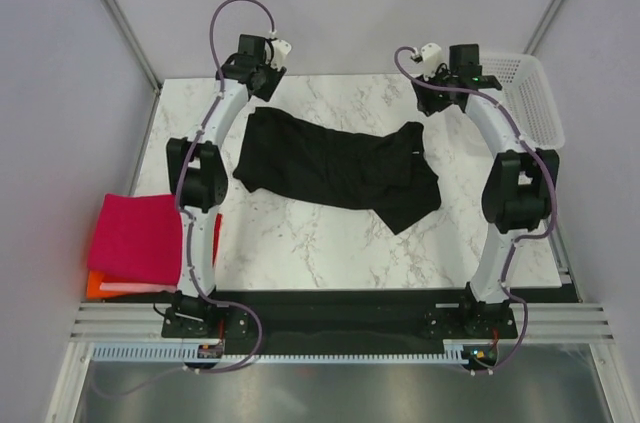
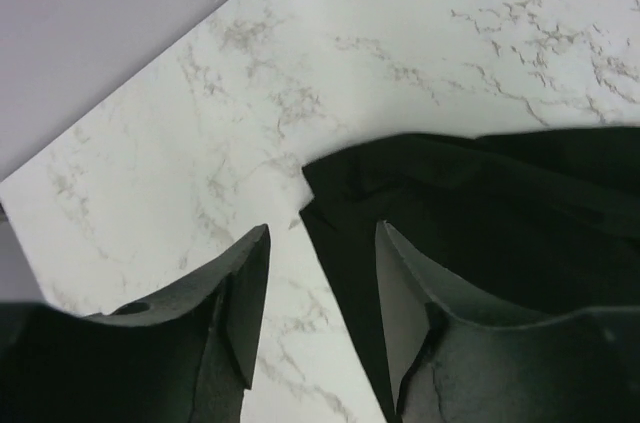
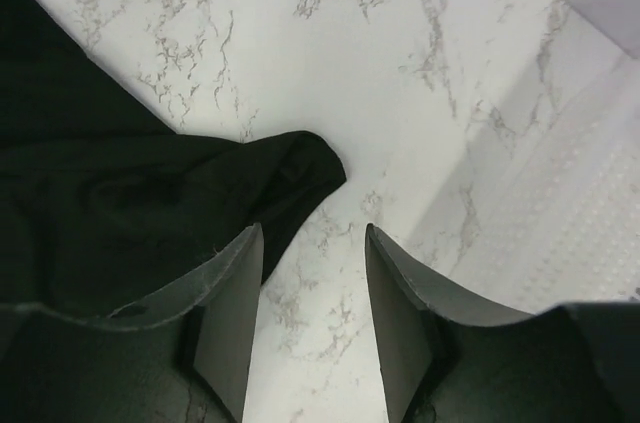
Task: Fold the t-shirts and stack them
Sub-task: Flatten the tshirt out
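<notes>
Left wrist view: black t-shirt [image 2: 500, 223] runs off frame at 3 o'clock. In the right wrist view it runs off at 9.

Top view, stack at 8 o'clock: pink t-shirt [image 1: 135, 238] hides all but a strip of the orange t-shirt [image 1: 93, 285], and the left arm [image 1: 200, 243] covers the stack's 3 o'clock edge. Right arm [image 1: 497, 125] masks the basket's [image 1: 538, 103] 9 o'clock wall.

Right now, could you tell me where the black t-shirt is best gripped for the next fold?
I'd grip the black t-shirt by its two far corners, from above; each lies creased and exposed just ahead of the open left gripper and right gripper.

White marble-patterned table [image 1: 330, 243], white mesh basket [image 1: 535, 103] at its far right corner
</notes>
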You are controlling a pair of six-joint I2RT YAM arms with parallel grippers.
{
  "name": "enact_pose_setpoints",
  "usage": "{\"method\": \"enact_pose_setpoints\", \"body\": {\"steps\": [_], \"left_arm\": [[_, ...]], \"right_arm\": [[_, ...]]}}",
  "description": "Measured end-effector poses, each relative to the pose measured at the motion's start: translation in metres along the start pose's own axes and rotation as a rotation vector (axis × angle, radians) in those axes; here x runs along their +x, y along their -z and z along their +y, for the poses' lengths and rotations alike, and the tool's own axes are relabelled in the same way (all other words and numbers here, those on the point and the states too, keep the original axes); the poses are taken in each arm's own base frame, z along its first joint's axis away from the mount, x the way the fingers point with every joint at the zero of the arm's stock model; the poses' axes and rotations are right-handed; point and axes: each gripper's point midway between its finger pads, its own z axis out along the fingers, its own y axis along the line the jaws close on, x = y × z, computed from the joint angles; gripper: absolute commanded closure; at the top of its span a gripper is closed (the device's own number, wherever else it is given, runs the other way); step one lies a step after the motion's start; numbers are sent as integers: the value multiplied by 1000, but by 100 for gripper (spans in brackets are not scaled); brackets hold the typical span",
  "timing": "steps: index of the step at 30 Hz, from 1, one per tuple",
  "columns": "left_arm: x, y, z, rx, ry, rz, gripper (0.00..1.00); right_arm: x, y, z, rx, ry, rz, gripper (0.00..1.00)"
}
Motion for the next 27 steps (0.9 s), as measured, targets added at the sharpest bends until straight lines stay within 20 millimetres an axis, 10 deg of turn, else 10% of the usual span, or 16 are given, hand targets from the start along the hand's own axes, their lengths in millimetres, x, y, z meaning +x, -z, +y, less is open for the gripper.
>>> {"method": "enact_pose_setpoints", "body": {"steps": [6, 10, 17, 27], "left_arm": [[0, 94, -4, 27, 47, -23, 40], [6, 138, -29, 145, 52, -50, 45], [58, 136, -82, 330, 85, 84, 46], [60, 138, -98, 369, 81, 102, 47]], "right_arm": [[2, 71, 34, -186, 18, -55, 60], [61, 65, 100, -475, -22, 104, 65], [159, 33, 154, -759, -242, 404, 64], [162, 36, 157, -783, -257, 418, 64]]}}
